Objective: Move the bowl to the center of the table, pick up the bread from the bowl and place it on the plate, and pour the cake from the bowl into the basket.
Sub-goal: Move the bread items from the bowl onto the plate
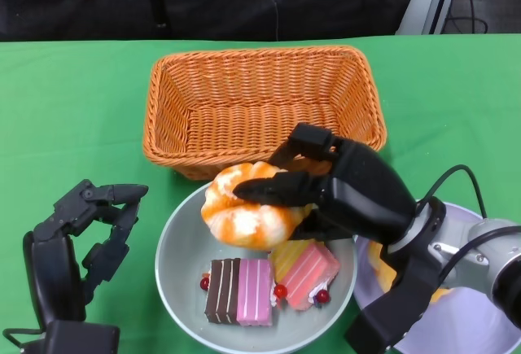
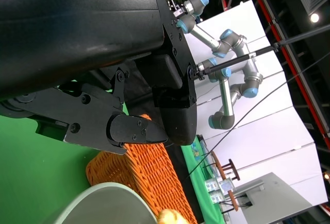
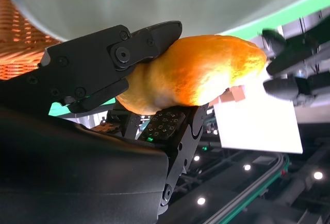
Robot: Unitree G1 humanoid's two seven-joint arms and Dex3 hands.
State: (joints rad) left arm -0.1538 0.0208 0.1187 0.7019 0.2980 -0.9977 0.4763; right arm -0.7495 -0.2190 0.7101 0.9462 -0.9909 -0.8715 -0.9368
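Wicker, woven and orange, forms the basket (image 1: 262,106) sitting at the far middle of the green table (image 1: 73,110); we are seeing only bare weave on its floor. Just in front of it, with the rims nearly touching, we are finding the grey bowl (image 1: 181,240), which is holding two cake slices: a brown-and-pink one (image 1: 238,291) and a yellow-and-pink one (image 1: 304,272), lying side by side with small red cherries between them. We are watching the right hand (image 1: 326,187) grasping the bread (image 1: 248,207), an orange-glazed bun, over the far part of the bowl; in the right wrist view its fingers (image 3: 129,49) are pressing on both sides of the bread (image 3: 198,69). Whether the bread is clear of the cake we cannot tell. At the near right, the pale plate (image 1: 480,321) is lying partly hidden under the right forearm, with something yellow showing on it. Our left hand (image 1: 85,232) is resting closed beside the bowl's left rim, fingers together and grasping nothing. Open green cloth is stretching to the left of the basket and to its right.
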